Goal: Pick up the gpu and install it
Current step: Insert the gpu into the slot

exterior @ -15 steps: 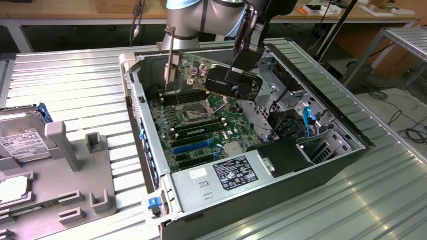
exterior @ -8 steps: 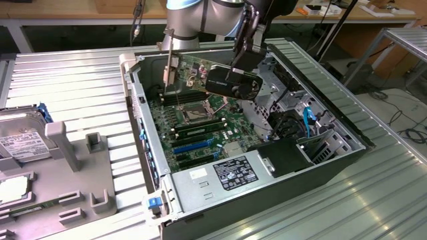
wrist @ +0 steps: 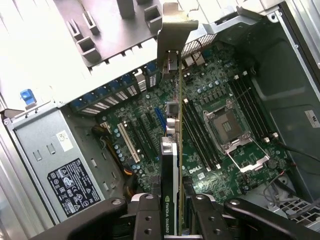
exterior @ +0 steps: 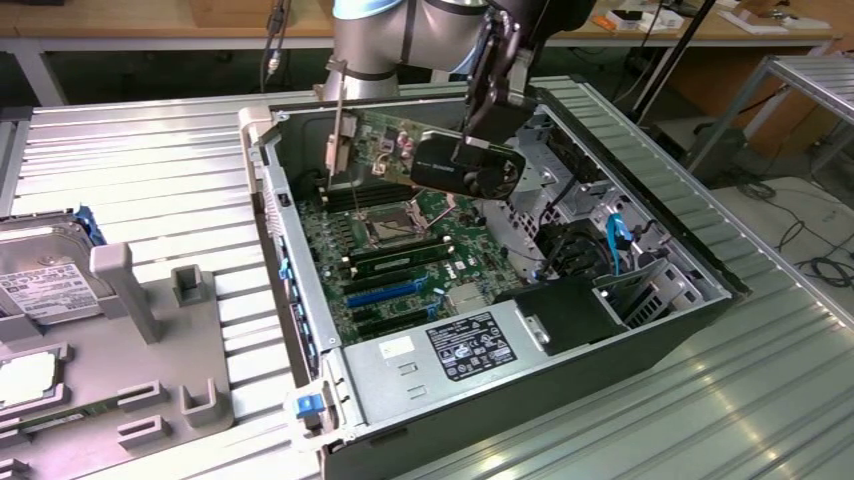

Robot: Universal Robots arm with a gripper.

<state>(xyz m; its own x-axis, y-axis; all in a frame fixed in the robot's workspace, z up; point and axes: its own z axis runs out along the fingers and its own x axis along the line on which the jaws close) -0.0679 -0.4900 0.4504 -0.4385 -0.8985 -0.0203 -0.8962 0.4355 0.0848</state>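
The fingers are clenched on the gpu, holding it upright above the motherboard at the far end of the open computer case.

Silver arm (pale blue joint cap), black hand with round screws.

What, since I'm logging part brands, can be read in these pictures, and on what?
"QUADRO", after a logo: on the edge of the gpu.
"DELL": on the motherboard.
Power supply label: print too small to read.
Hard drive label: too small to read.
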